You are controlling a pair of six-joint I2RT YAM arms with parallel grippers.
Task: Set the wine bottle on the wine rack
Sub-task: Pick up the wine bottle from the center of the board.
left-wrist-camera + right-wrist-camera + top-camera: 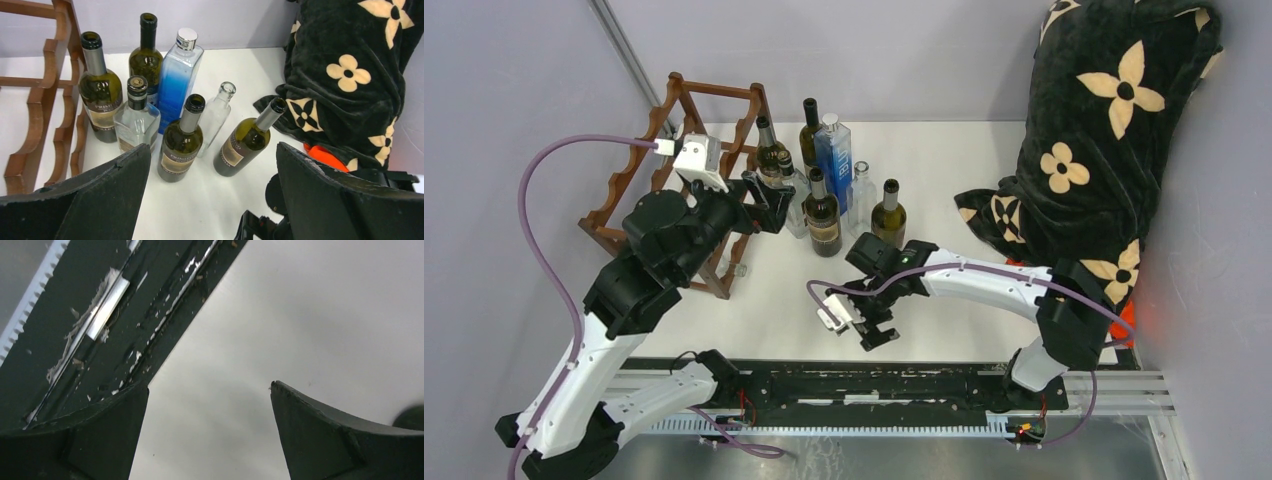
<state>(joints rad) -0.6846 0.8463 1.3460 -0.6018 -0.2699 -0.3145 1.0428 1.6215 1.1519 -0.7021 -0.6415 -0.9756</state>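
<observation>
**Left pincer** (212, 150): the jaws are standing wide apart and are holding nothing. It is hovering at the rack-side edge of the bottle cluster, looking across it.

**Right pincer** (210, 385): this one is likewise gaping and empty. It is hanging over bare worktop (964, 160) near the front rail, well apart from every bottle.

**Wine bottle** (180, 142): the nearest dark, labelled one is standing upright on the worktop. It is directly ahead of the left pincer, slightly left of its centre line and clear of both fingers. A squat clear bottle (136, 122) is standing just beside it on the rack side. A slim clear bottle (215, 112) is crowding it from behind.

**Handling, as judged:**
- The bottle is rigid glass, smooth and therefore slippery, and it will break if dropped.
- Its mouth is showing open, so it is probably empty and only moderately heavy.
- The body at the paper label is offering the best hold. A grip on the neck would leave the weight swinging below.
- The neighbours are leaving little room for a finger on either flank.

**Wine rack** (47, 95): it is standing on the worktop beyond the left finger, near the cluster but not touching the chosen bottle. From above, the left arm is covering part of it, so its cradles cannot be fully checked.
</observation>
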